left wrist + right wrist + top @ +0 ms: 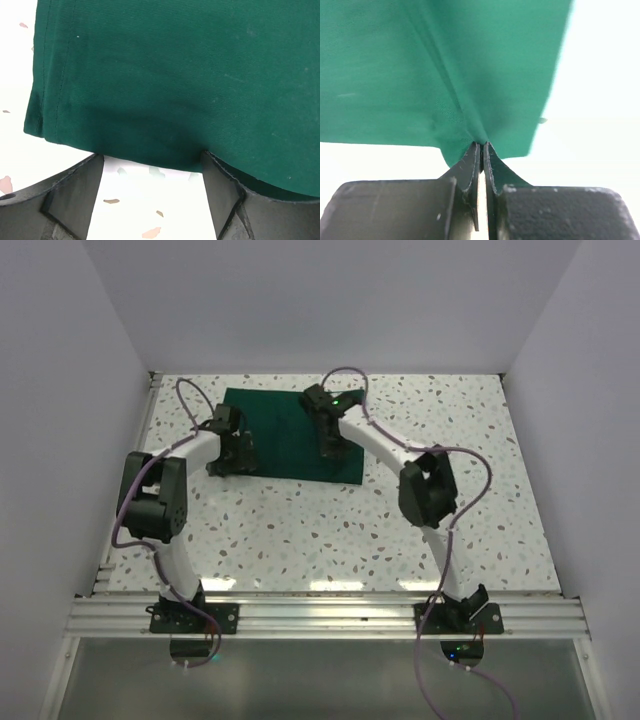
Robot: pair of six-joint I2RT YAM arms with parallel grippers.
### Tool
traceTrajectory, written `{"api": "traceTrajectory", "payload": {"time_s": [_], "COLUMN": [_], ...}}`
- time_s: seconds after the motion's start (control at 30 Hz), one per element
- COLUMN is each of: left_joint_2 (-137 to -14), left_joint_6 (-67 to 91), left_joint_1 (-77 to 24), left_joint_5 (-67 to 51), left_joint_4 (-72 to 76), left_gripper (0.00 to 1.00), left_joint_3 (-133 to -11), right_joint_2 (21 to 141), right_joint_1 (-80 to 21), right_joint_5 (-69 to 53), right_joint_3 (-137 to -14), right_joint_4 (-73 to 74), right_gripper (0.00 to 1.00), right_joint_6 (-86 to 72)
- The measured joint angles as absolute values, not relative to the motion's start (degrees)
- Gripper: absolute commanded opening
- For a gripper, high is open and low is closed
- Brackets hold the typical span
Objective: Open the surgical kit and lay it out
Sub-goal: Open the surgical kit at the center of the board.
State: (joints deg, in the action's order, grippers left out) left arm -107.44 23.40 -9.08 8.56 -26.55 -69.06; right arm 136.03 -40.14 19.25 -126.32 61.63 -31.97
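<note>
The surgical kit's dark green cloth wrap lies at the back middle of the table. My right gripper is shut on a pinched fold of the green cloth near its right front part, and the cloth rises to the fingertips. My left gripper is open at the cloth's left front edge; in the left wrist view the green cloth lies just beyond the two fingers, with bare table between them. The steel tray and instruments are hidden.
The white speckled table is walled by white panels on the left, back and right. An aluminium rail with both arm bases runs along the near edge. Purple cables loop over both arms.
</note>
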Motion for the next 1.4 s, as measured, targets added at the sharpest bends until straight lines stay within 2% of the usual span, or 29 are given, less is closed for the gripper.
{"api": "traceTrajectory", "payload": {"time_s": [0.2,0.23,0.27,0.3,0.33,0.6,0.8,0.83,0.93,0.97,1.07,1.23,1.4], "left_joint_2": [-108.9,-109.2,-109.3,-109.5,-109.6,-109.1,-103.7,-102.4,-99.3,-98.4,-96.7,-94.4,-91.5], "left_joint_6": [23.4,23.4,23.4,23.4,23.4,23.4,23.4,23.4,23.4,23.4,23.4,23.4,23.7], "left_joint_1": [-9.0,-9.0,-9.0,-8.9,-8.9,-8.7,-9.3,-9.6,-10.6,-11.0,-11.9,-12.8,-12.9], "left_joint_5": [9.0,9.2,9.4,9.5,9.6,9.6,9.1,9.1,8.9,8.7,8.4,8.3,8.3], "left_joint_4": [-28.0,-28.4,-28.6,-29.0,-29.3,-31.8,-32.4,-32.4,-32.5,-32.5,-32.9,-35.1,-36.6], "left_gripper": [0.79,0.79,0.79,0.8,0.8,0.81,0.81,0.8,0.79,0.79,0.78,0.78,0.77], "left_joint_3": [-71.5,-72.1,-72.5,-73.1,-73.6,-74.9,-74.1,-74.0,-73.8,-73.8,-73.5,-73.2,-71.7], "right_joint_2": [112.4,109.2,107.0,105.6,104.6,105.0,102.2,102.0,103.4,105.5,114.4,131.5,141.8], "right_joint_1": [-26.2,-23.4,-21.1,-19.6,-18.1,-14.1,-12.7,-12.7,-13.0,-13.1,-13.0,-11.7,-8.7], "right_joint_5": [26.5,27.5,27.8,28.7,30.0,35.6,27.7,25.9,21.1,20.3,19.3,18.7,18.5], "right_joint_3": [-104.4,-101.2,-98.6,-96.6,-94.5,-84.8,-85.5,-86.2,-91.8,-96.3,-110.6,-130.1,-136.7], "right_joint_4": [58.8,58.7,58.5,58.7,59.1,62.5,56.3,54.9,51.6,51.8,50.5,51.8,54.4], "right_gripper": [0.0,0.16,0.59,0.83,0.98,0.99,0.94,0.91,0.71,0.6,0.48,0.51,0.59], "right_joint_6": [-32.9,-32.9,-33.2,-33.3,-33.5,-35.2,-33.8,-33.6,-32.8,-32.4,-31.2,-30.8,-31.2]}}
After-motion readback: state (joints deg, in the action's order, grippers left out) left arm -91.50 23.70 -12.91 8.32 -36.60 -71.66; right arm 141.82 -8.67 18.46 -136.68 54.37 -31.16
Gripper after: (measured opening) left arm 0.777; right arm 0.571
